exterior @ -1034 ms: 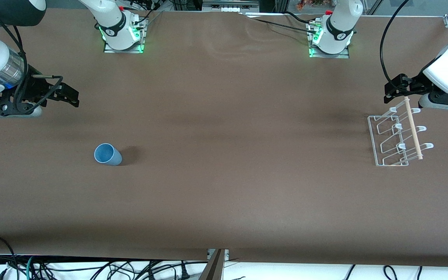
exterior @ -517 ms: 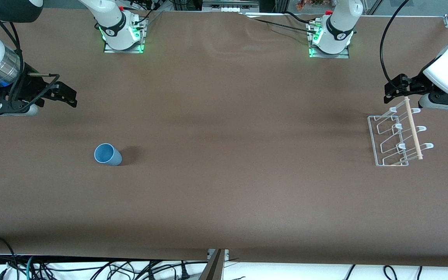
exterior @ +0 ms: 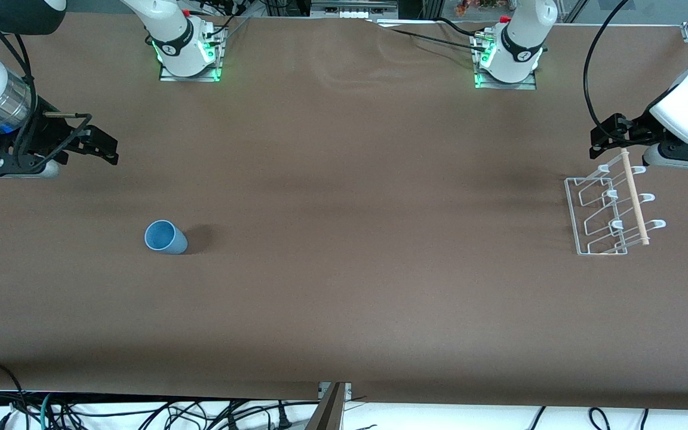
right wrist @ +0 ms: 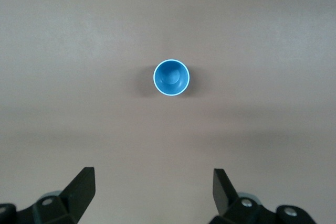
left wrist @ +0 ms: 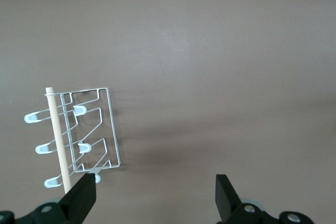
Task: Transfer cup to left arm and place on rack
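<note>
The light-blue cup point(exterior: 165, 237) stands upright, mouth up, on the brown table toward the right arm's end. In the right wrist view the cup point(right wrist: 171, 77) shows well clear of the fingers. My right gripper point(exterior: 105, 149) hangs open over bare table at that end, and nothing is between its fingers point(right wrist: 152, 174). The white wire rack point(exterior: 634, 197) with its wooden dowel stands at the left arm's end. My left gripper point(exterior: 599, 143) hovers open and empty over the table by the rack's end. From the left wrist the rack point(left wrist: 56, 135) lies beside one finger of that gripper point(left wrist: 156, 182).
The two arm bases point(exterior: 186, 54) point(exterior: 508, 60) stand along the table's edge farthest from the front camera. A black cable point(exterior: 589, 71) loops from the left arm's wrist. Loose cables point(exterior: 141, 412) lie below the table's nearest edge. Bare brown tabletop point(exterior: 368, 239) stretches between cup and rack.
My right gripper has shifted slightly toward the right arm's end of the table. The cup, the rack and the left arm have not moved.
</note>
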